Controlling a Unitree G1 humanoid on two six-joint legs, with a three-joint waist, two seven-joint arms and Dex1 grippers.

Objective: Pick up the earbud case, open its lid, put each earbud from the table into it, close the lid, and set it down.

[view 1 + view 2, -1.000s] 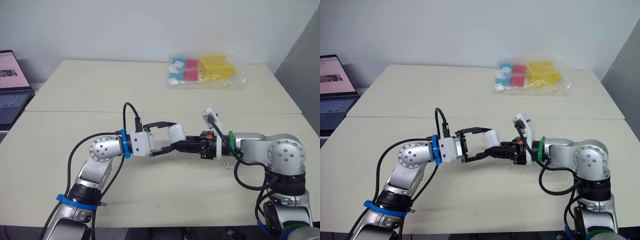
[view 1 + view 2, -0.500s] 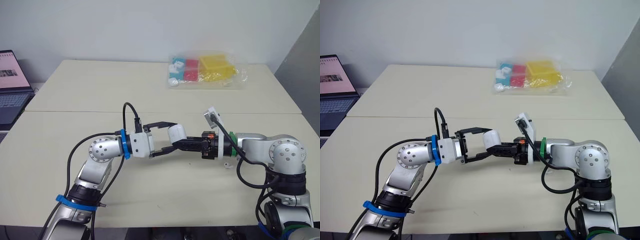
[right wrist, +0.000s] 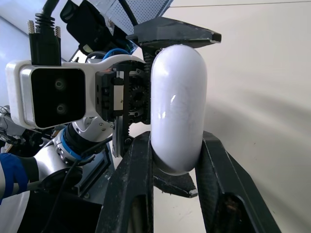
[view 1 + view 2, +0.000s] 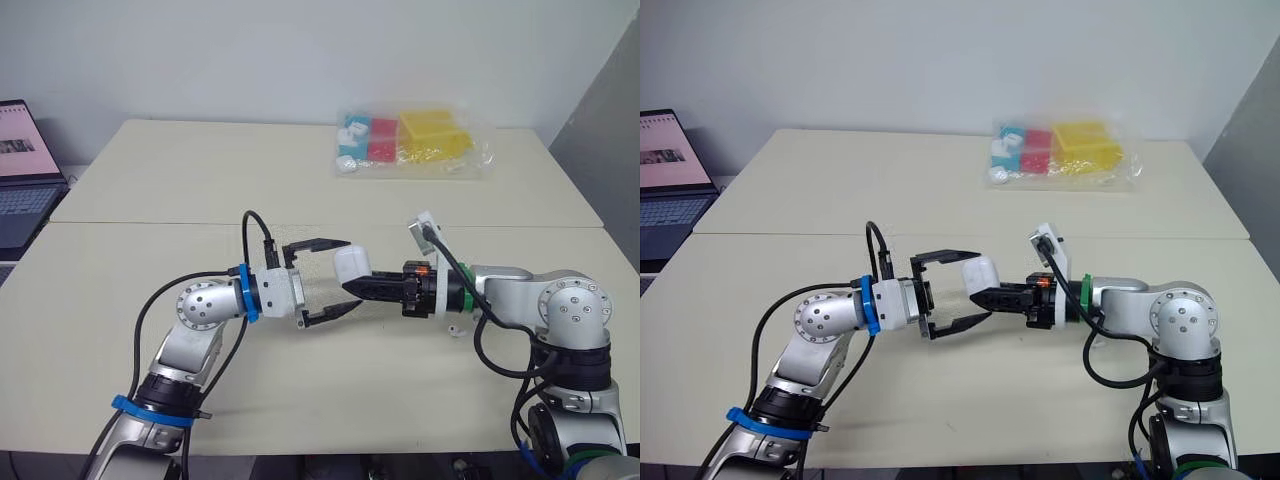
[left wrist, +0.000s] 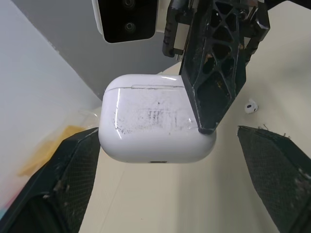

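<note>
One earbud case [image 4: 350, 265], clamped by right pincer [image 3: 176, 141], left pincer [image 4: 342, 274] spread

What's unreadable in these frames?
Earbud on the table, left wrist view: too small to tell which side's.
Earbud case, left wrist view: hides the far finger of the right end effector.
Plastic bag contents, head views: too small, behind crinkled film.
Laptop, head views: cut off by the picture's edge.

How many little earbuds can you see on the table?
1. The earbud lies on the table beside the right arm, near its wrist. Another could be hidden behind the arms or inside the case.
</note>
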